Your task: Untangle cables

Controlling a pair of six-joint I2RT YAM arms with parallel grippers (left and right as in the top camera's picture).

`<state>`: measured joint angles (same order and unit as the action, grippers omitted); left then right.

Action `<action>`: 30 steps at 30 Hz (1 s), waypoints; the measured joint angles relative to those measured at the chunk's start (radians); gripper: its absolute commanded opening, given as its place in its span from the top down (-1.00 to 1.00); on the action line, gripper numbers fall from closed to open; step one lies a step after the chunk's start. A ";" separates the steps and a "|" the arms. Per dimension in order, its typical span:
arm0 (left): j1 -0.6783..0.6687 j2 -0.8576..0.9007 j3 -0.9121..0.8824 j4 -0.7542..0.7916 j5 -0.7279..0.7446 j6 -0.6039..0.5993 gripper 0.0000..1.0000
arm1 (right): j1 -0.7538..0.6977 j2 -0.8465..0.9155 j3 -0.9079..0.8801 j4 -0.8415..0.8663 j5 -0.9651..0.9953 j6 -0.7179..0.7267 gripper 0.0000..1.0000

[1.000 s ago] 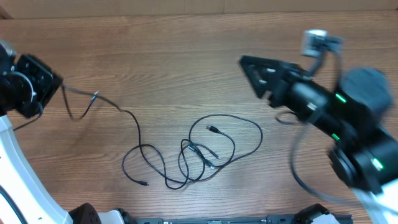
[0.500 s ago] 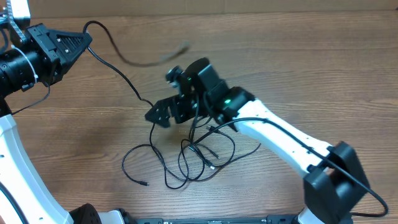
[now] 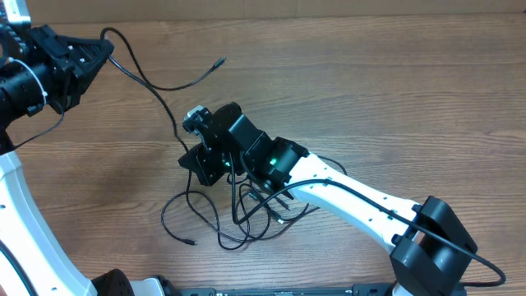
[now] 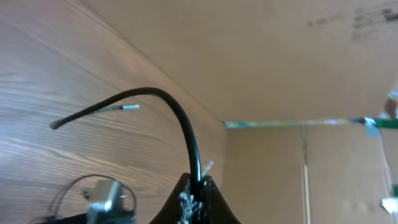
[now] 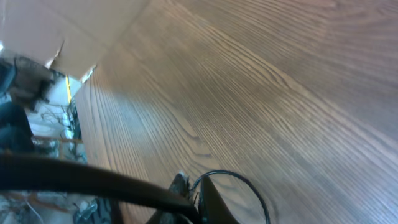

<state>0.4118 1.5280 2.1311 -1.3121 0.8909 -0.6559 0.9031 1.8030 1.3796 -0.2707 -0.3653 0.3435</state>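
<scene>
The cables are thin black cords. One cable (image 3: 156,86) is pinched in my left gripper (image 3: 107,51), which is shut at the far left. Its free plug end (image 3: 220,62) swings out to the right, and the rest runs down to the tangle (image 3: 255,212) of loose loops at centre front. In the left wrist view this cable (image 4: 180,121) rises from the shut fingertips of the left gripper (image 4: 196,185) and curves to a silver tip (image 4: 129,107). My right gripper (image 3: 191,160) is shut on a cable at the tangle's left edge. The right wrist view shows the right gripper (image 5: 194,194) with a loop (image 5: 249,183) at its tips.
The wooden table (image 3: 394,90) stretches bare to the back right. A loose plug end (image 3: 191,242) lies near the front edge. The right arm's white link (image 3: 353,201) crosses over the right part of the tangle. A cardboard wall (image 4: 298,62) stands behind the table.
My right arm swung in from the right edge to the tangle, opened wide, then shut on a cable. My left gripper carried its cable to the back left.
</scene>
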 measured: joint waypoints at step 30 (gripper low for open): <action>-0.046 0.166 -0.003 -0.324 -0.192 0.291 -0.99 | -0.293 -0.244 -0.005 0.582 -0.632 0.850 0.92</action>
<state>0.3660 1.6939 2.1284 -1.6360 0.6991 -0.3645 0.6102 1.5589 1.3746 0.3111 -0.9977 1.1938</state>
